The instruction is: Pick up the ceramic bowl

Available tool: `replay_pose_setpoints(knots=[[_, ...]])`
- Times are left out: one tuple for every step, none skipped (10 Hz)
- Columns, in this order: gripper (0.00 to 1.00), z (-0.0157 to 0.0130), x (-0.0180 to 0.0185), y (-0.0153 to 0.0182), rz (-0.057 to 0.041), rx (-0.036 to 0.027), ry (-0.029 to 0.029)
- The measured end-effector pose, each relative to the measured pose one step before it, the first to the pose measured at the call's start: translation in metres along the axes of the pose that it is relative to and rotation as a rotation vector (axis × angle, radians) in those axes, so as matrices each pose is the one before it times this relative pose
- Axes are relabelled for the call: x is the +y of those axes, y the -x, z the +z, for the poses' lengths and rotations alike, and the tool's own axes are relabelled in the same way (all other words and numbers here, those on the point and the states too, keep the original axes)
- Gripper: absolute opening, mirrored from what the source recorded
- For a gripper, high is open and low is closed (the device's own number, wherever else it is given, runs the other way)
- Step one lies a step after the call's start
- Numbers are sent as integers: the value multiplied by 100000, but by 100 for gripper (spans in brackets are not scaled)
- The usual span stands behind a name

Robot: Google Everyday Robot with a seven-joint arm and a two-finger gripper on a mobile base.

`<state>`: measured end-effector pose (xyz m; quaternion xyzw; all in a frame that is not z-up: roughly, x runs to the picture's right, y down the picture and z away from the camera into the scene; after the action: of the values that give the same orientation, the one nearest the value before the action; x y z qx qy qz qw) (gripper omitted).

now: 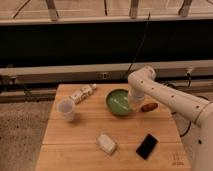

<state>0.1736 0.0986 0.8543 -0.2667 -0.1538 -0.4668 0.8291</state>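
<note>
The end effector (131, 106) hung at the right rim of the ceramic bowl (118, 101) on the bench (85, 135), its grip impossible to make out from here.

White robot arm (170, 100) cut off by right edge, at 3 o'clock; base unseen. Two-finger gripper (131, 104) at 3 o'clock rim of round glossy green ceramic bowl (118, 102), hidden behind wrist. Small reddish-brown oblong object (148, 106) at 3 o'clock of bowl too blurred to identify. Pale wrapped item (82, 93) at 10 o'clock of bowl: label unreadable.
</note>
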Motion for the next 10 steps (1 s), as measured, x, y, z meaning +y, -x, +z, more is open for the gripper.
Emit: replay_pose_setpoints(knots=[[80,347,-58,-73,300,-516,456],[80,296,138,-108,728,-813,640],[80,203,81,-18,402,-584,369],[80,89,-36,-57,193,-231,151],[80,298,65,9,56,-448,675],[80,360,43,2,146,-573,466],[80,268,44,2,215,-644,95],[80,287,76,-31,376,-956,-197],[80,469,97,-39,994,-2016,-456],[80,423,144,-104,1635,-2336,-599]])
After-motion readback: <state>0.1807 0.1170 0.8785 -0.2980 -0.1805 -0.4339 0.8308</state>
